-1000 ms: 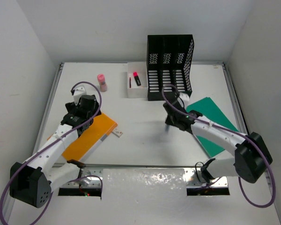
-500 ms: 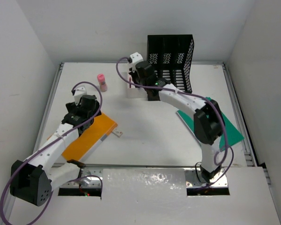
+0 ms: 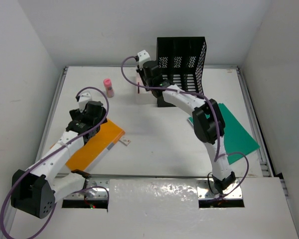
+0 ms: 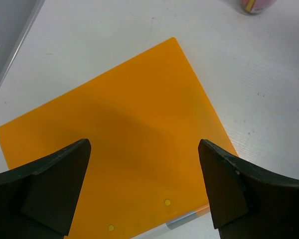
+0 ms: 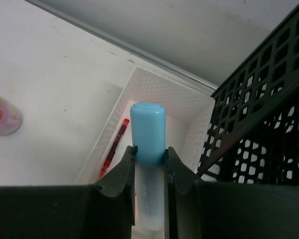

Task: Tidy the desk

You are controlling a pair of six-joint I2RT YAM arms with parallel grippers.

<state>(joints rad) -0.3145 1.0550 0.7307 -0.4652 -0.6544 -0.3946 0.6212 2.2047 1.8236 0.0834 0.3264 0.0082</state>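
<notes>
A: White-walled counter (image 3: 154, 149) lies under both arms; right fingers (image 5: 120, 179), mid-counter a second ago, now hang over white tray (image 5: 162, 92), clamping blue highlighter (image 5: 147, 132).
B: Drop looks near; left fingers (image 4: 55, 184) gape over orange folder (image 4: 124, 124), unmoved.

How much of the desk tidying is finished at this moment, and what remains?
Done: a red pen lies in the small white box. In hand: the right pincer is shut on a blue-capped highlighter, held above that box. Left: the orange folder under the open left pincer, the green folder and the pink-capped bottle lie loose on the desk; no folder shows in the black file rack.
</notes>
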